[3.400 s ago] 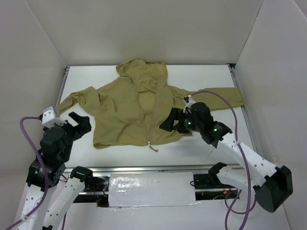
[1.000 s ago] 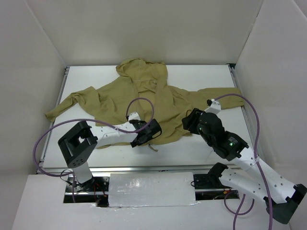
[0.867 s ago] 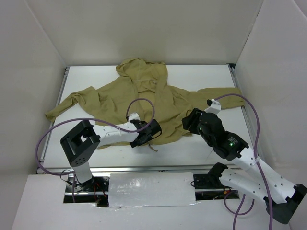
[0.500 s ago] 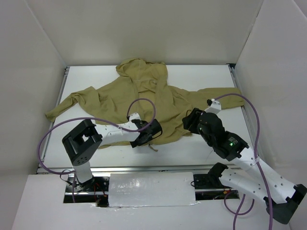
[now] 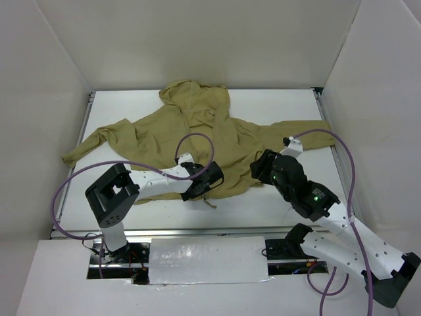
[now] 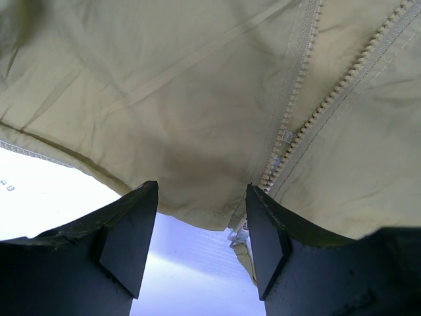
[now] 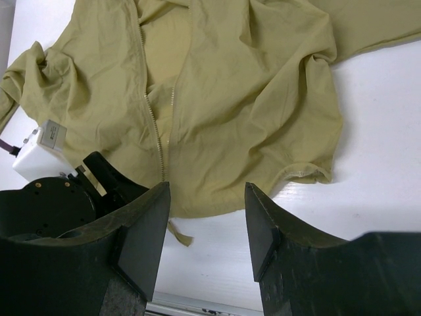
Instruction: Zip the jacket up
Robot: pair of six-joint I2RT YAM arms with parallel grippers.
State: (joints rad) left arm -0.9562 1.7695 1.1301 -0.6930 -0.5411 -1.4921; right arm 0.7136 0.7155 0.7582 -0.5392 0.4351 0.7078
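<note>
- The left gripper [image 6: 200, 230] is holding its two fingers wide apart with nothing between them, low over the near hem of the jacket [image 6: 164, 99].
- Just past its right finger, the two toothed rows of the zipper [image 6: 342, 85] are meeting at their bottom end and spreading apart farther up.
- A short tan tab [image 6: 242, 240] is hanging below the hem onto the white table [image 6: 184, 270], beside that same finger.
- Whether the fingers are touching the cloth cannot be told.
- The right gripper [image 7: 204, 237] is also standing open and gripping nothing, above the table just off the hem on the jacket's right half.
- From the top camera, the left arm is reaching low across the table to the middle of the hem, and the right arm is bending in from the right.
- The jacket is lying flat and wrinkled in the middle of the table, front side up, with its hood toward the far wall and one sleeve stretching out to each side.
- The zipper is lying open along most of its length.
</note>
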